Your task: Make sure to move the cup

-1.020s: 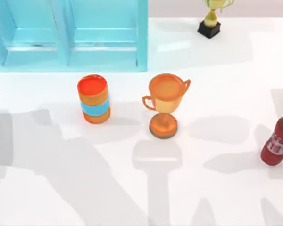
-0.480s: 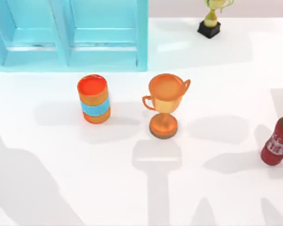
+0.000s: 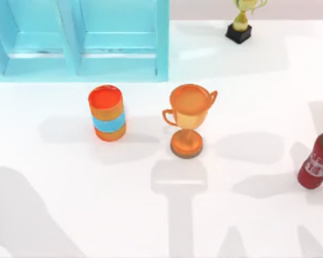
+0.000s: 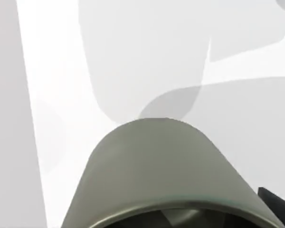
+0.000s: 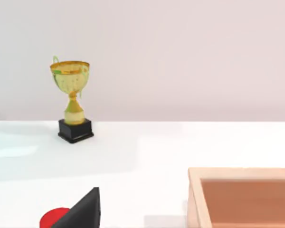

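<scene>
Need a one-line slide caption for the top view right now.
Orange cup stands upright mid-table beside an orange can, below a blue cabinet; gold trophy at the far edge, red bottle at right.

Bright, even light; soft grey shadows across the white table [image 3: 258,80], perhaps arms'.

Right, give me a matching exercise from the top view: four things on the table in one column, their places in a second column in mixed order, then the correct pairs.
Things
1. orange cup
2. orange can with blue band
3. red bottle
4. gold trophy

Places
A. right edge of the table
B. far edge, right of the blue cabinet
C. centre of the table
D. left of the cup

Pairs: 1-C, 2-D, 3-A, 4-B
</scene>
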